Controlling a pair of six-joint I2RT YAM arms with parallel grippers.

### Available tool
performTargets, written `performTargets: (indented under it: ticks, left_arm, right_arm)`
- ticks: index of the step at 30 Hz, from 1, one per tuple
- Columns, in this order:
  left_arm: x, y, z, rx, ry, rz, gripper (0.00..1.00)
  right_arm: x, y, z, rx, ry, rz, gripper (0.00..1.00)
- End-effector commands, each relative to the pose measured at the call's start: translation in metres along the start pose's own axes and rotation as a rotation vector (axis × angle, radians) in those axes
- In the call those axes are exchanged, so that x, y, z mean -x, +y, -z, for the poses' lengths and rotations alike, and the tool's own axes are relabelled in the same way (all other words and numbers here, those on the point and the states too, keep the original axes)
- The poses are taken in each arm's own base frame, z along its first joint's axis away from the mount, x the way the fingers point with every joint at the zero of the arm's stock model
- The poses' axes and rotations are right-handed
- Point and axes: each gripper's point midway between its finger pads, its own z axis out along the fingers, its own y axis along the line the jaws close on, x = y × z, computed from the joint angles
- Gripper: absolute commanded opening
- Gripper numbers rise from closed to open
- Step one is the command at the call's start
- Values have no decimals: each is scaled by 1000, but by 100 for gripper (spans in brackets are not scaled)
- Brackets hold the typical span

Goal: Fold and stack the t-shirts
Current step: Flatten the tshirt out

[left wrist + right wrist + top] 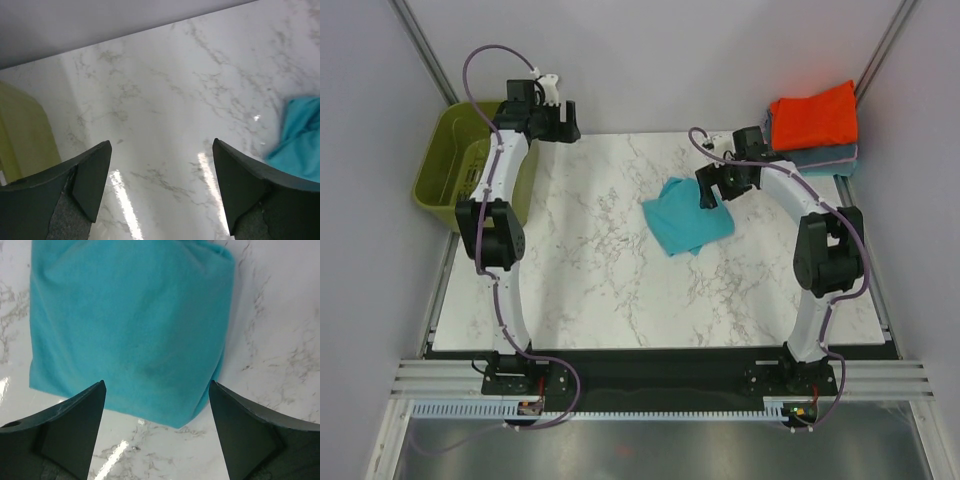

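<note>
Teal t-shirt [688, 217], orange t-shirt [813, 115], grey-blue t-shirt [825, 160], three

A teal t-shirt [686, 220] lies folded (its edges uneven) flat on the table [590, 270], right of centre. At the far right corner, a folded orange-red t-shirt [814, 115] rests atop a folded grey-blue one [825, 157].

White bench [590, 270] with thin grey marble veins, glossy in places. Right of the middle, a teal shirt [685, 222], folded and lying flat on the surface. At the far right corner, a folded grey-blue shirt [825, 160] directly on the bench, carrying a folded orange-red shirt [813, 115] on top.
</note>
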Motion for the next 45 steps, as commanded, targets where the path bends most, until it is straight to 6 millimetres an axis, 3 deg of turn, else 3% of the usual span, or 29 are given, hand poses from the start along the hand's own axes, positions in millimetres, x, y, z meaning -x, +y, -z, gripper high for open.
performTargets:
  ticks: [1,2,5,7,8,12,13,17,20,23,24,26,27,29,33,35,36,37,39,44,45]
  left_arm:
    - [48,-80,57,-160,-107,31,89]
    - [29,-89,53,-183,-56,49,89]
    - [0,-125,58,-276,23,68,86]
    - [-8,-142,62,-301,44,54,86]
    - [-16,-146,61,-308,64,52,86]
    - [-20,-161,65,-322,76,36,86]
    - [-19,-163,66,-319,74,30,86]
    - [-16,-164,68,-291,63,-2,86]
    - [-19,-159,71,-239,66,-14,87]
    - [-27,-146,68,-183,85,-10,91]
    - [-29,-140,68,-171,92,-2,91]
    - [-35,-136,69,-171,112,21,92]
    - [-35,-132,71,-164,111,28,92]
    - [-39,-128,74,-153,122,17,92]
    - [-37,-103,81,-77,114,0,93]
    - [-27,-97,92,-76,84,60,93]
    - [-21,-83,104,-57,62,97,93]
    - [-23,-78,105,-54,66,133,93]
    - [-10,-67,128,-54,12,194,93]
    - [-1,-70,168,-55,-61,152,94]
    - [1,-70,172,-52,-71,147,93]
  right_arm:
    - [-24,10,-12,39,76,66,91]
    - [-28,11,-16,37,92,73,89]
    - [-42,9,-31,25,153,78,75]
    - [-44,8,-38,22,167,83,58]
    - [-44,5,-40,11,171,88,54]
    - [-40,2,-43,-3,169,103,44]
    - [-37,3,-42,3,165,108,30]
    - [-22,3,-33,-6,132,141,0]
    - [3,4,-11,-43,79,209,0]
    - [44,9,26,-80,-33,278,0]
    - [66,13,46,-96,-96,308,0]
    - [87,23,68,-93,-158,357,0]
    - [108,32,90,-101,-222,388,0]
    - [128,44,113,-101,-292,427,0]
    - [171,68,184,-139,-473,488,0]
    - [183,80,207,-144,-535,506,0]
    - [192,88,229,-156,-593,523,0]
    - [197,93,238,-161,-621,533,0]
    - [203,115,255,-142,-674,564,0]
    - [213,176,275,-9,-760,575,0]
    - [221,181,290,3,-801,548,0]
